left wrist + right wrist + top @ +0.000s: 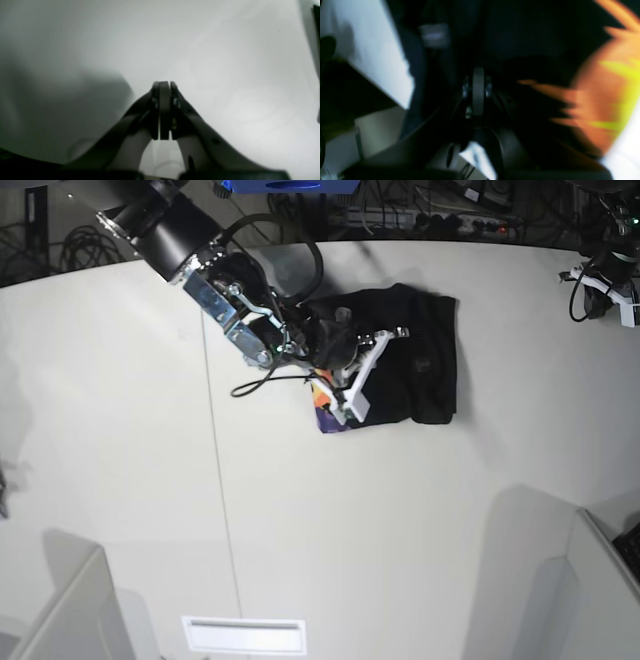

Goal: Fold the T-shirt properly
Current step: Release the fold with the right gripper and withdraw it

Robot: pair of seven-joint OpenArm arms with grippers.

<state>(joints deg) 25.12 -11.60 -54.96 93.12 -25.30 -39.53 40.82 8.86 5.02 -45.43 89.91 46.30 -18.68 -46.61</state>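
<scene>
The black T-shirt lies folded into a rough rectangle at the back middle of the white table. A bit of its orange and purple print peeks out at the lower left corner. My right gripper is raised over that corner, jaws shut. In the blurred right wrist view the right gripper sits over the black T-shirt, with the orange print to its right. My left gripper hangs shut and empty over the bare table.
The left arm stays at the far right back edge, away from the shirt. Cables and equipment run along the back. White panels stand at the front left and front right corners.
</scene>
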